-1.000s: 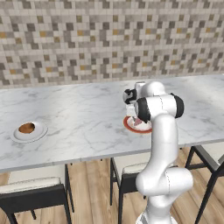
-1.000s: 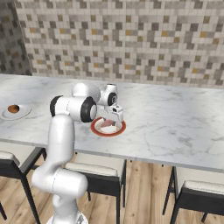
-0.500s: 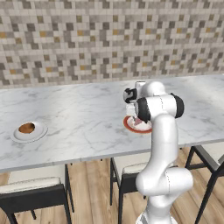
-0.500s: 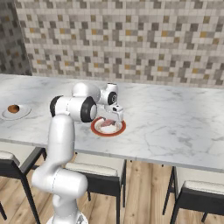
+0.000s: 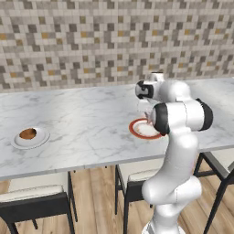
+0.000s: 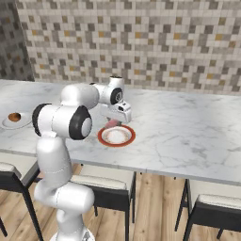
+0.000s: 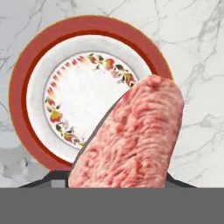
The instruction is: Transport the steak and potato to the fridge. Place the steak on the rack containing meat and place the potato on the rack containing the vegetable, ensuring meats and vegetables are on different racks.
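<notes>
White marble counter [image 5: 82,123] spans under our claw [image 6: 114,123], a mosaic-tile wall [image 5: 91,41] behind and dark chairs [image 6: 106,190] tucked beneath. We grip the steak [image 7: 131,140] above a red-rimmed plate [image 7: 30,83]; the potato [image 5: 28,134] sits well left. We read no writing.

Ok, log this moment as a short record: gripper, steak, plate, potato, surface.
gripper: shut on the steak, above the plate
steak: held, raised off the plate, tilted in the hand view
plate: red rim, floral ring, nothing on it
potato: in a white dish at the counter's far left end
surface: marble counter, chairs tucked under it
</notes>
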